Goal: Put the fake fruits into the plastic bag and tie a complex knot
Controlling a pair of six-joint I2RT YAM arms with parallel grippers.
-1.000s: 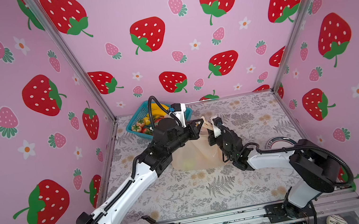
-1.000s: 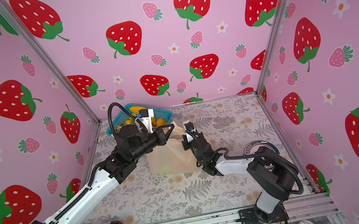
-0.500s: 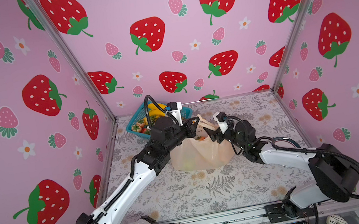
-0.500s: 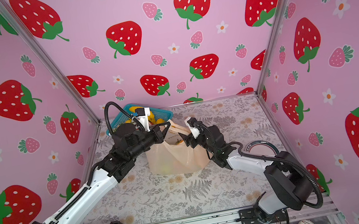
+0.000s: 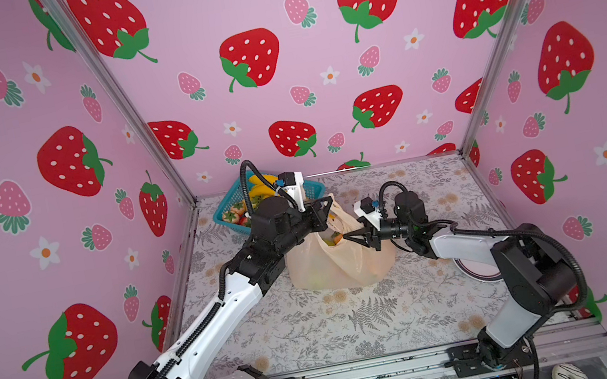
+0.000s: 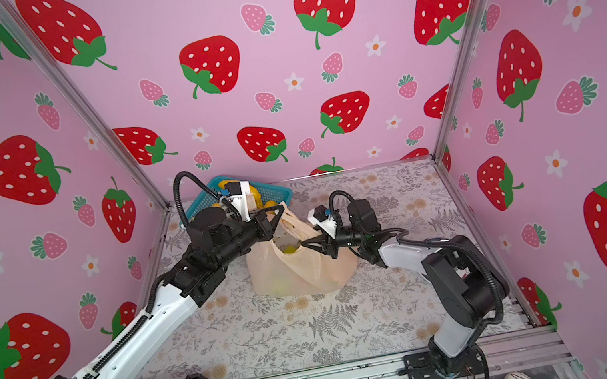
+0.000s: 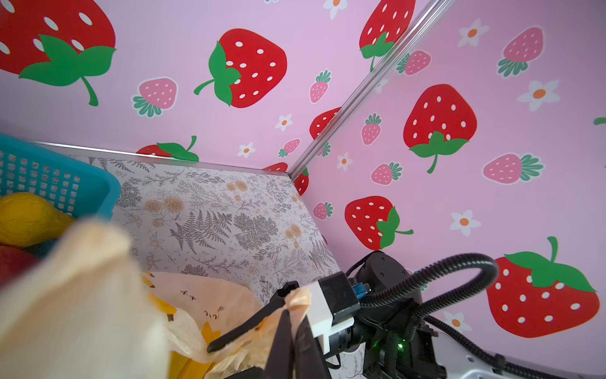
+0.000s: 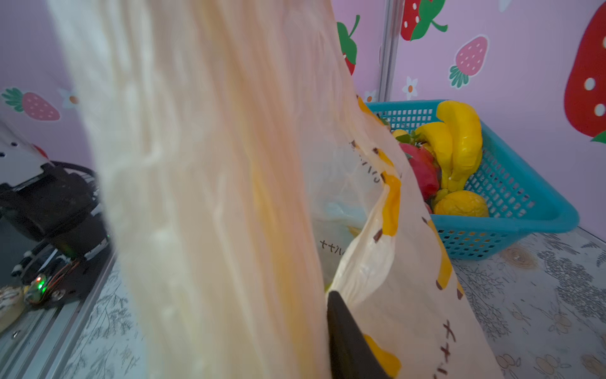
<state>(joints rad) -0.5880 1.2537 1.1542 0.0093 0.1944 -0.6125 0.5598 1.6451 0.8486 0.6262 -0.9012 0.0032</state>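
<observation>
The plastic bag (image 5: 333, 269) sits upright mid-desk (image 5: 318, 331), near the teal basket (image 5: 228, 212), with its mouth pulled open. Some fake fruits (image 5: 334, 239) are already inside, showing yellow-orange through the mouth in both top views. On the basket side, the left gripper (image 5: 323, 212) is closed tight on one handle and holds it raised. On the opposite side, the right gripper (image 5: 347, 236) is partly open at the bag's mouth (film runs blurred across the right wrist view, one black finger (image 8: 347, 334) against it). More fruit is in the basket (image 8: 524, 210): bananas (image 8: 459, 144), dragon fruit (image 8: 423, 174) and a yellow-orange pear (image 8: 460, 203). There are strawberries (image 5: 235, 215) at its near corner in a top view. The handles are not yet knotted.
</observation>
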